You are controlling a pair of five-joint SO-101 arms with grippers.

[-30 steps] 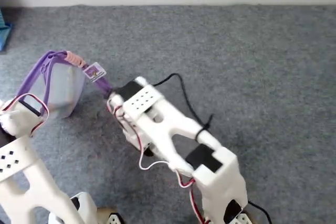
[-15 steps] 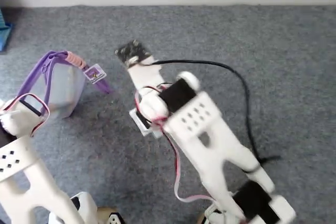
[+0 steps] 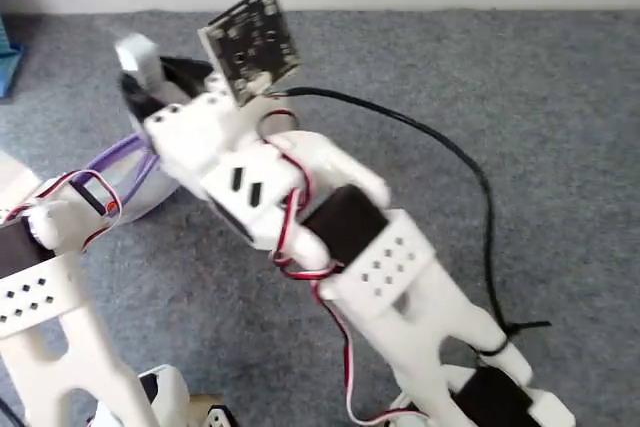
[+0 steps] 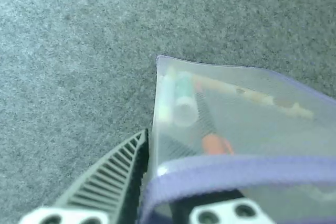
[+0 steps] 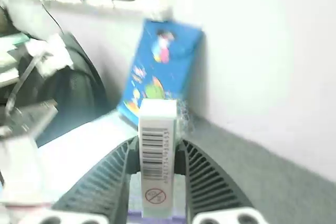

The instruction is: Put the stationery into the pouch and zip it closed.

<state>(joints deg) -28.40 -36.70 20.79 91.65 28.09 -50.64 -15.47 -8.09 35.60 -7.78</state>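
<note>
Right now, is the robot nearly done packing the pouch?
Partly. Pens already lie inside the pouch, which the left gripper grips by its purple edge. The right gripper clamps a white barcoded block, up near the pouch in the high view. Left to do, probably: drop that in and zip it closed.

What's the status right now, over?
Left gripper clamped on pouch edge. Right gripper holds white block above pouch. Pens inside; no obstruction seen.
</note>
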